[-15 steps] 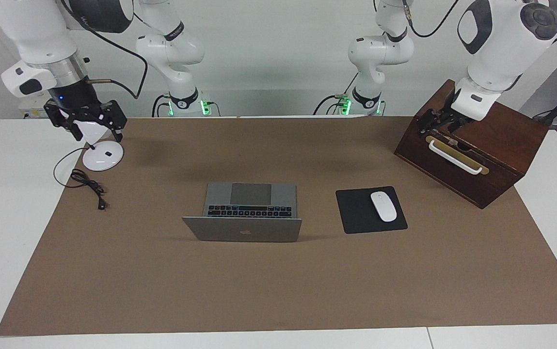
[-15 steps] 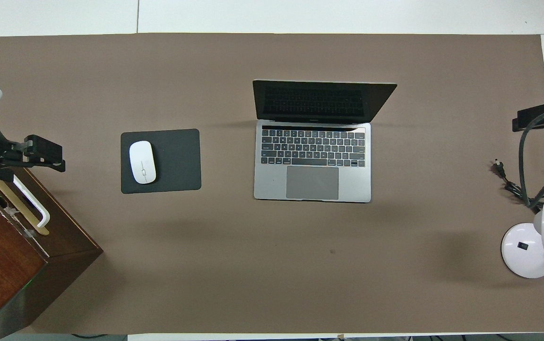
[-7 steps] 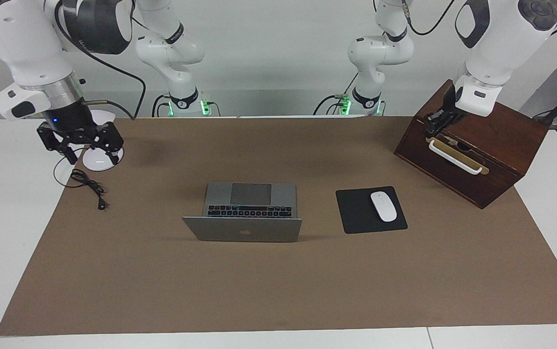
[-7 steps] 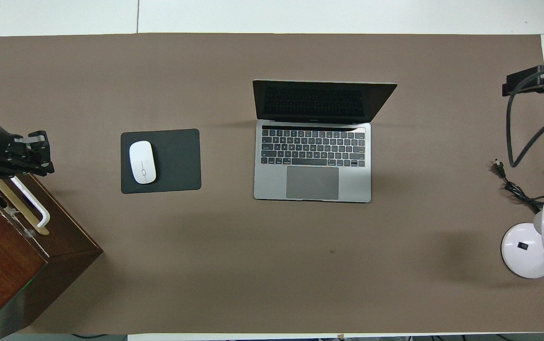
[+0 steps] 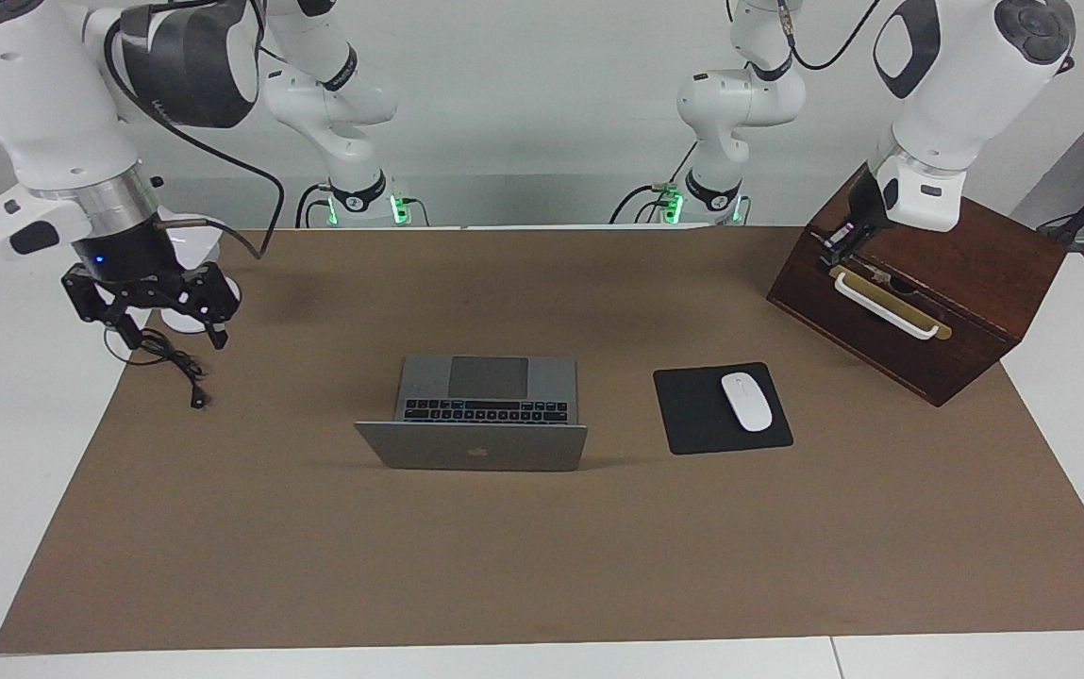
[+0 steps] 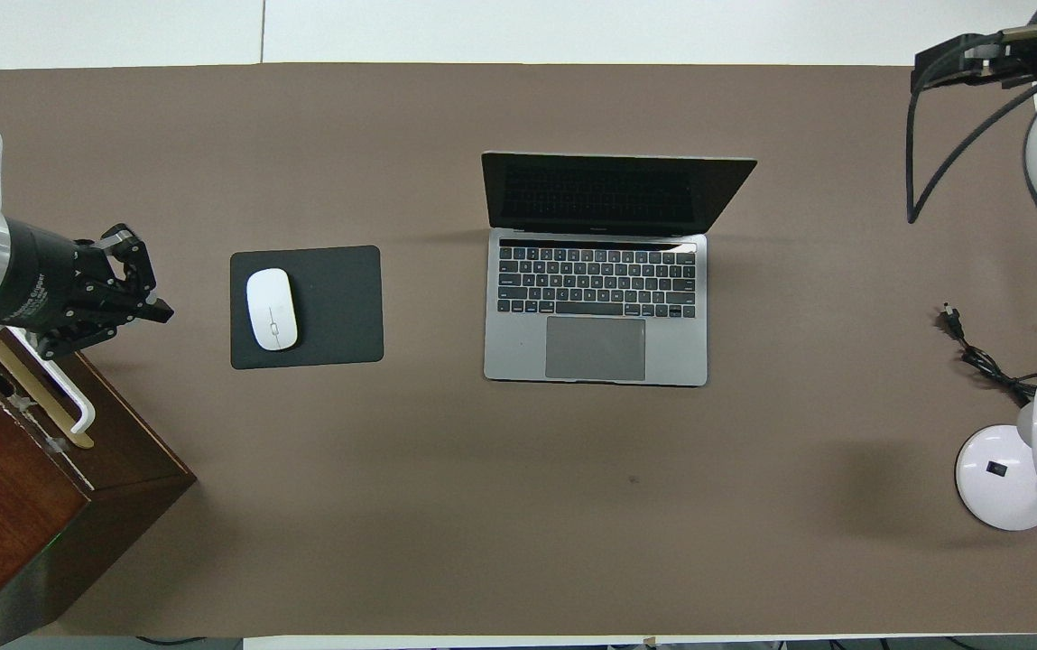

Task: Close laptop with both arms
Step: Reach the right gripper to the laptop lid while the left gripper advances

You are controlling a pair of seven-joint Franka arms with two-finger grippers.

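Note:
The silver-grey laptop [image 5: 472, 447] stands open in the middle of the brown mat, its lid upright with the apple logo turned away from the robots. The overhead view shows its black keys and grey trackpad [image 6: 595, 348]. My right gripper [image 5: 175, 336] is open and empty, hanging over the right arm's end of the table. My left gripper [image 5: 834, 247] hangs at the wooden box's upper front edge, closed and empty. In the overhead view it [image 6: 150, 287] sits between the box and the mouse pad. Both grippers are well apart from the laptop.
A black mouse pad [image 6: 337, 307] with a white mouse [image 6: 272, 309] lies beside the laptop toward the left arm's end. A dark wooden box [image 5: 938, 292] with a white handle [image 5: 884, 306] stands there too. A white desk lamp [image 6: 1005, 478] and its cable [image 6: 978, 357] are at the right arm's end.
My right gripper has moved out, away from the lamp. My left gripper has turned and shifted off the box handle toward the mouse pad. The laptop has not moved.

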